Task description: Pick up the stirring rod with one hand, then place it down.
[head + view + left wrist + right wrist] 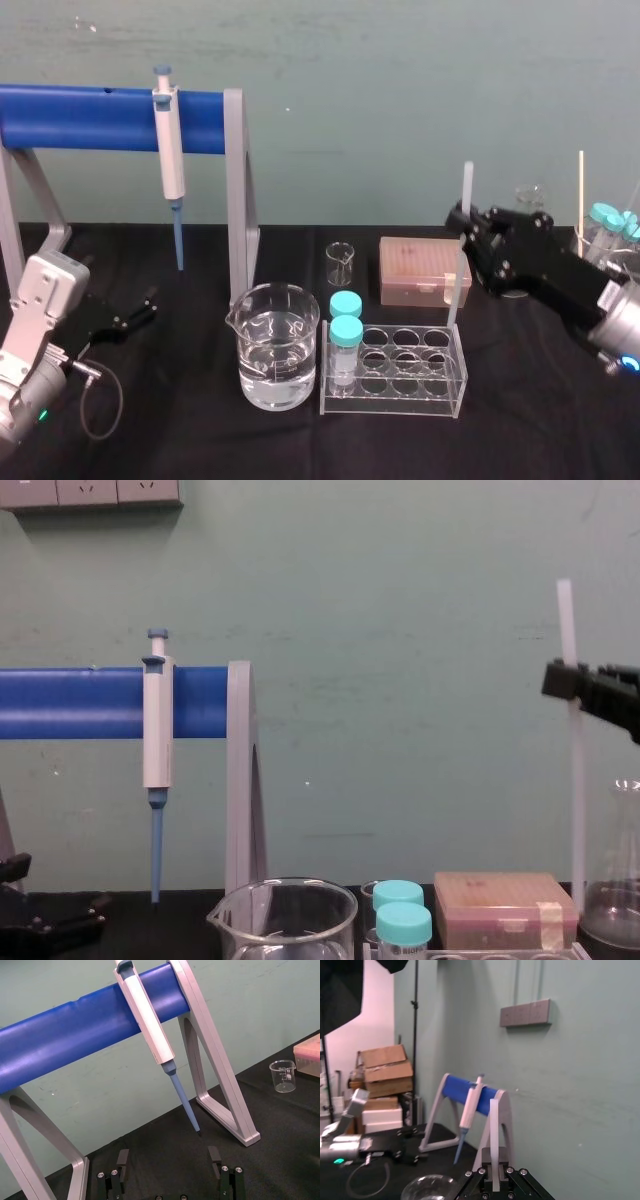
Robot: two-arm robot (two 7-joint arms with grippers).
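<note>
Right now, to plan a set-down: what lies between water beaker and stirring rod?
Head view: tube rack with two teal-capped vials; small beaker, tip box behind.

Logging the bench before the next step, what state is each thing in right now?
stirring rod: upright, gripped
right gripper: jaws shut on stirring rod
left gripper: jaws open, parked left
pipette: hanging on blue rack
large beaker: holds clear liquid
tip box: lid closed

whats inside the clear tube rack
Two teal-capped tubes stand in the rack's left column; the other holes look empty. The right gripper holds the stirring rod upright by the rack's back edge; whether its lower end dips into a hole is unclear. The left gripper rests far left.
</note>
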